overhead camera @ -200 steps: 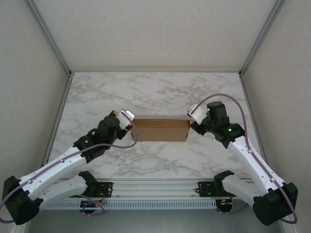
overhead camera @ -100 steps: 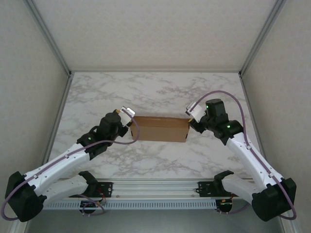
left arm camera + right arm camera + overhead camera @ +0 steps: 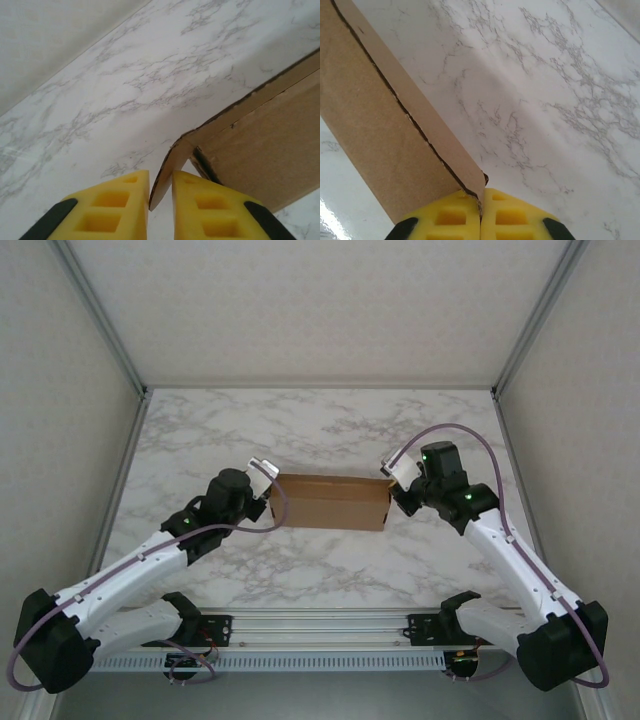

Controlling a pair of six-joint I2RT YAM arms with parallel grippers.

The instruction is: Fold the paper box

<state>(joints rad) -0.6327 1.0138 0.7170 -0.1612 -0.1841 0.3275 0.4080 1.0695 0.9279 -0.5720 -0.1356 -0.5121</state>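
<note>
Top external view: the paper box (image 3: 330,502) sits around the middle of the marble worktop (image 3: 330,430), long side running left to right and well away from every edge. The arms come in from the two near corners and bracket it, so the left gripper (image 3: 268,487) is on its left end and the right gripper (image 3: 392,490) is on its right end.

From the left wrist view, the jaws are nearly together with a thin end flap of the box between them. The box's brown side panel runs off to the right behind it.

In the right wrist view the jaws are pressed fully together, right on the box's corner edge, and the cardboard seems to slip into the seam between them.

Around it there's just bare marble, the pale walls (image 3: 330,310) on three sides, a metal rail (image 3: 330,620) along the near edge, and purple cables (image 3: 462,430) looping off each wrist, clear of the box.
</note>
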